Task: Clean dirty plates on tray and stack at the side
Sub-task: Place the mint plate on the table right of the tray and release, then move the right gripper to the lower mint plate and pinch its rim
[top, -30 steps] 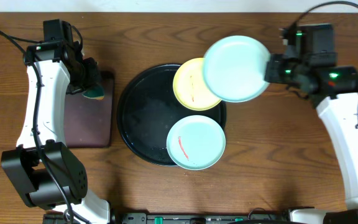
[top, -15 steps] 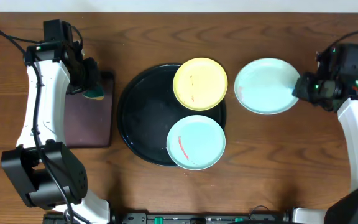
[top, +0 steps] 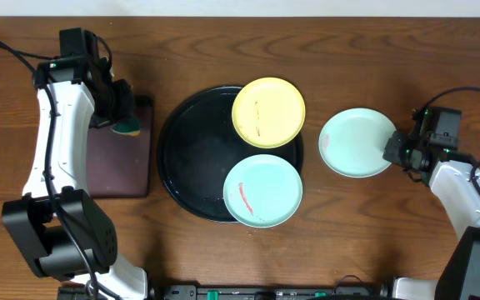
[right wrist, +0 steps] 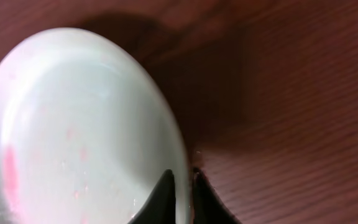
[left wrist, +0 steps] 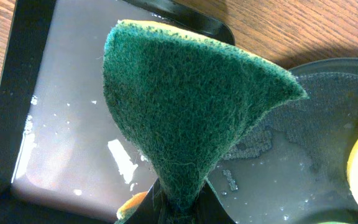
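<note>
Overhead, right tool (top: pixel 391 152) pinching smooth round plate (top: pixel 352 142) at rim, left tool (top: pixel 121 115) clamping fuzzy green sponge (top: pixel 127 127)

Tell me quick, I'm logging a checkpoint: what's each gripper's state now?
Left gripper: shut on the sponge.
Right gripper: shut on the rightmost plate, at its rim.
</note>
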`<control>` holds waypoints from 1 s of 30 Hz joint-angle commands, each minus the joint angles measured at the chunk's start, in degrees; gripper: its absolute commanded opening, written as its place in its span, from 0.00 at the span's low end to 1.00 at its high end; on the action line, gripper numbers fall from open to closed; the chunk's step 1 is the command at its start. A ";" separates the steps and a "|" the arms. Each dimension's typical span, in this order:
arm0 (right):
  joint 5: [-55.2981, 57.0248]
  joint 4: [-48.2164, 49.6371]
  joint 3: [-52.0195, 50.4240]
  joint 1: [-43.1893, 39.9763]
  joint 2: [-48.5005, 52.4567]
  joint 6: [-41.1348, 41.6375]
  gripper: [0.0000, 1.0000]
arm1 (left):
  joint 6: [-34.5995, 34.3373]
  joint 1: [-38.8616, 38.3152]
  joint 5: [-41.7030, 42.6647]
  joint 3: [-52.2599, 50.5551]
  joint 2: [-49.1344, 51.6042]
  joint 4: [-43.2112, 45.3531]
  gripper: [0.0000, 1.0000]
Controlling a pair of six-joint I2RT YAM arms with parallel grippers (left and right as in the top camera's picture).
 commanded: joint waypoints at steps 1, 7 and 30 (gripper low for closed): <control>2.14 0.35 -0.39 -0.39 -0.07 -0.13 0.20 | 0.46 -0.13 -0.48 -0.42 -0.22 0.13 0.08; -8.04 -4.31 3.19 0.55 -0.96 -2.60 0.38 | 0.46 -0.13 -0.48 -0.42 -0.22 0.17 0.08; -19.19 -25.57 11.93 29.35 7.78 2.10 0.50 | 0.48 -0.13 -0.50 -0.42 -0.22 0.33 0.08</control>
